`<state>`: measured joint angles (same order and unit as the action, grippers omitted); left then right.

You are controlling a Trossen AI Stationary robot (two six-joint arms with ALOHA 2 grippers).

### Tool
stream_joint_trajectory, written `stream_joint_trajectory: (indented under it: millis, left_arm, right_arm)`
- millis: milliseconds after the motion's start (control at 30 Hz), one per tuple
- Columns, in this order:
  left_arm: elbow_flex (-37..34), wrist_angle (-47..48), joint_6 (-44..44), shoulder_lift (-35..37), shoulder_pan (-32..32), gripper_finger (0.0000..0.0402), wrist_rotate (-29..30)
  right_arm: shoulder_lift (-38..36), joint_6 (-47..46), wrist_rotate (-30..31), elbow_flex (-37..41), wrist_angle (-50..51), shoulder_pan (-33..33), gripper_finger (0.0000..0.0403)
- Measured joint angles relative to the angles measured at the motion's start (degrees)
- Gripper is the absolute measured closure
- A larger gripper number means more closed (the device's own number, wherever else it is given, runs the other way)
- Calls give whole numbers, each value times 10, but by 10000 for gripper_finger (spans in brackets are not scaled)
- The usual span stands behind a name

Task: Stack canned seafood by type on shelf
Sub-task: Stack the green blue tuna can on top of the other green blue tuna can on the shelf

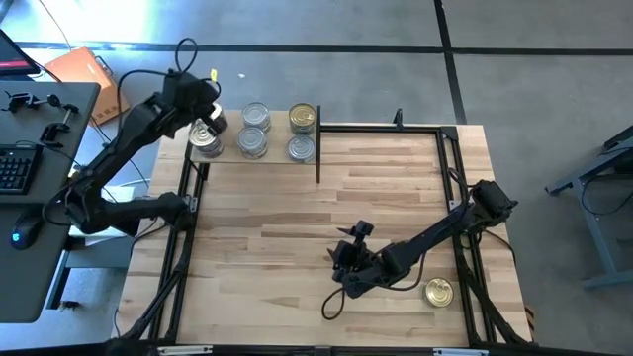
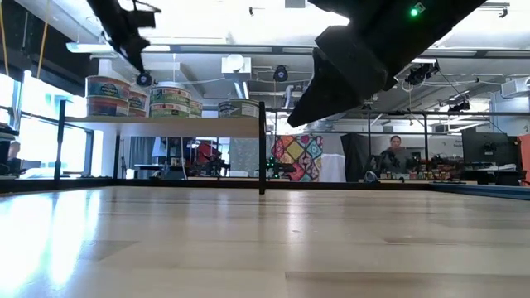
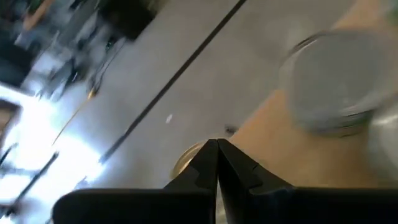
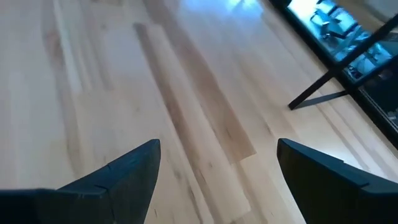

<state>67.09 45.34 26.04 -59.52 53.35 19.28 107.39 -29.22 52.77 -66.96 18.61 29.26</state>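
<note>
One gold-topped tin (image 1: 438, 292) lies alone on the table (image 1: 297, 218), near its front right corner, just beside the right arm's forearm. The other tins (image 1: 255, 131) are on the shelf (image 1: 229, 155) at the far left corner: silver-topped ones toward the middle and left, a gold-topped one (image 1: 303, 120) at the right end, and the low view shows at least some of them stacked two high.

These tins are stiff, dense for their size and smooth-walled, so I judge they will slip in a light pinch; the sure hold is across the side wall, below the rim, with the lid level. The ring-pull is no place to grip.

The right gripper (image 4: 214, 168) hovers over bare wood near the table's middle front, fingers spread wide and holding nothing, with the stray tin off to its side. The left gripper (image 3: 216, 163) is at the shelf's left end, over a tin there, its fingertips pressed together on nothing. Its wrist view is blurred, so whether it touches that tin I cannot say.
</note>
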Motion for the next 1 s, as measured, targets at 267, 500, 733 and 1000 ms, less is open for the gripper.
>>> stream_joint_trajectory:
  millis: [267, 500, 733, 1000]
  left_arm:
    - [-7, -11, -63, 56, -165, 401, -74]
    - [-70, -91, -85, 62, -341, 401, -70]
    - [-138, -205, -94, 48, -474, 401, -3]
    - [-149, -229, -118, 15, -556, 401, 27]
  right_arm:
    - [-47, 6, -131, 0, 81, 19, 89]
    - [-101, -152, -376, 0, 254, 69, 103]
    - [-104, -419, -539, 0, 464, 154, 170]
    - [-106, -559, -624, 11, 571, 209, 276]
